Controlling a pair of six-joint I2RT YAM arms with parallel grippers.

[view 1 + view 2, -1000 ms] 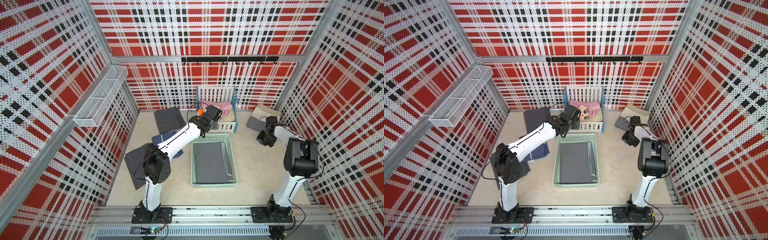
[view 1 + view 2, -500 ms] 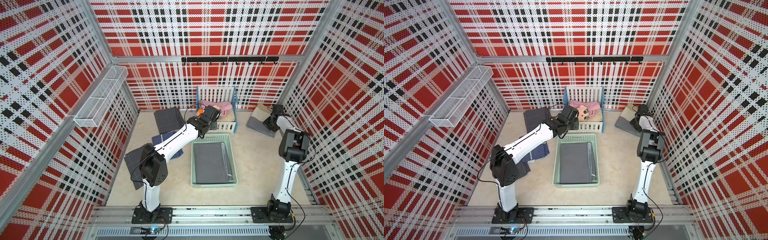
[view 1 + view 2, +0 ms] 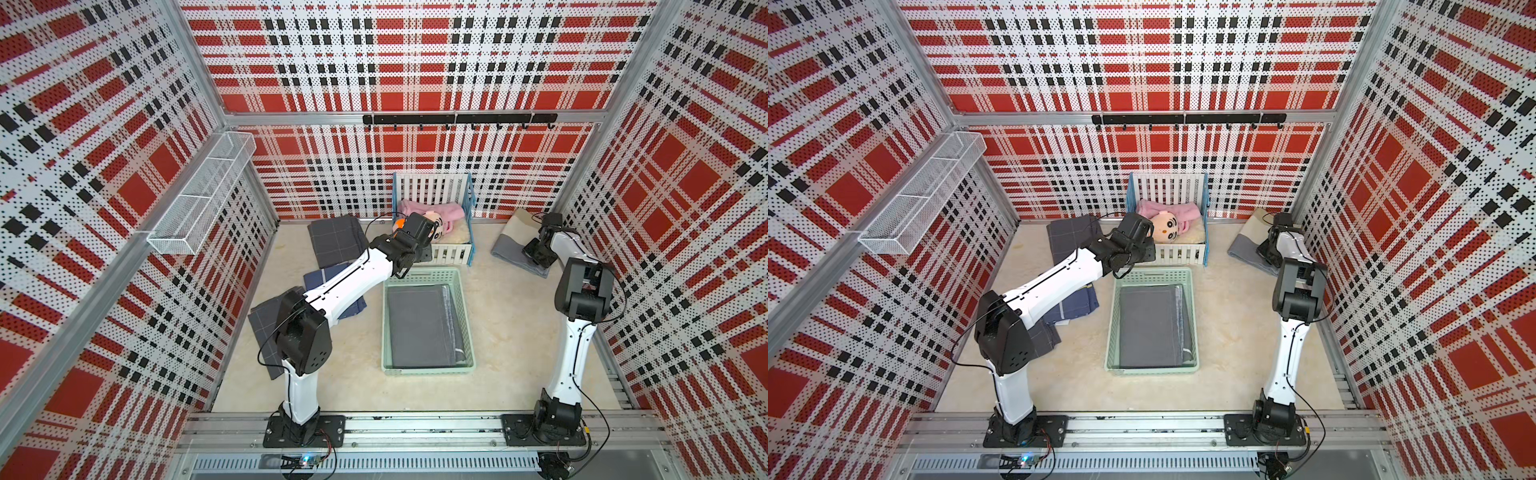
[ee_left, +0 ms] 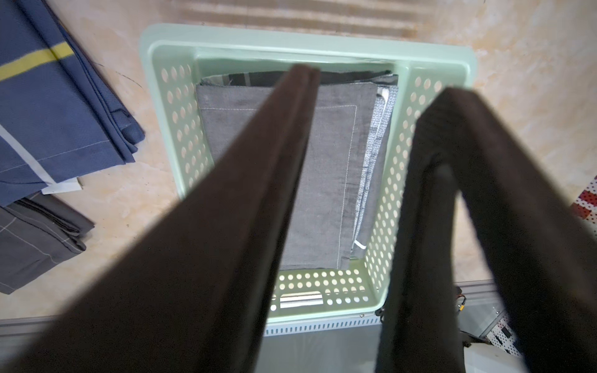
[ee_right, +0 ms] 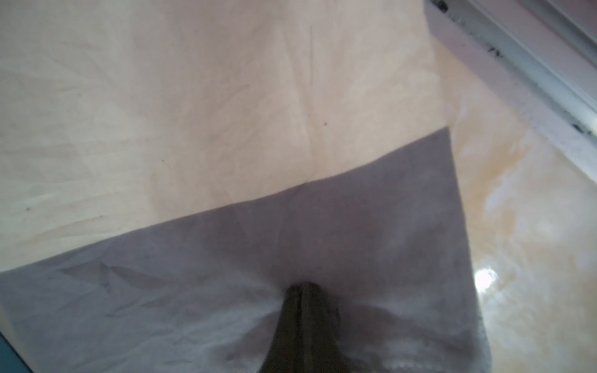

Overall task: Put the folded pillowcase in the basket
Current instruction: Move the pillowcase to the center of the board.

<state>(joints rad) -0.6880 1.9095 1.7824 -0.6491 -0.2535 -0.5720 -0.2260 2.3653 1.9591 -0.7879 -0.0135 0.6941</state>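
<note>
In both top views the right arm has swung out of its tucked pose and reached down into the back corner on its own side. It now sits on the folded pillowcase, which is what I take the grey-and-cream cloth there to be. That cloth lies flat on the counter, well apart from the basket, so the carry is not yet begun. The left arm has barely stirred, and its wrist hangs over the basket's far end, beside the crib. A folded grey cloth already lies inside the basket. From up here each wrist covers its own working end.

In the left wrist view the left fingers stand apart with nothing between them, looking down into the basket. They are blurred and cover much of the grey cloth.

In the right wrist view the right fingers are pressed together, their tips sunk in the pillowcase's grey band, and the fabric puckers around them. I cannot tell whether a fold is caught between them, nor whether this is a grasp or only a press on the cloth. The basket is out of this view, and the pillowcase runs off the frame.
</note>
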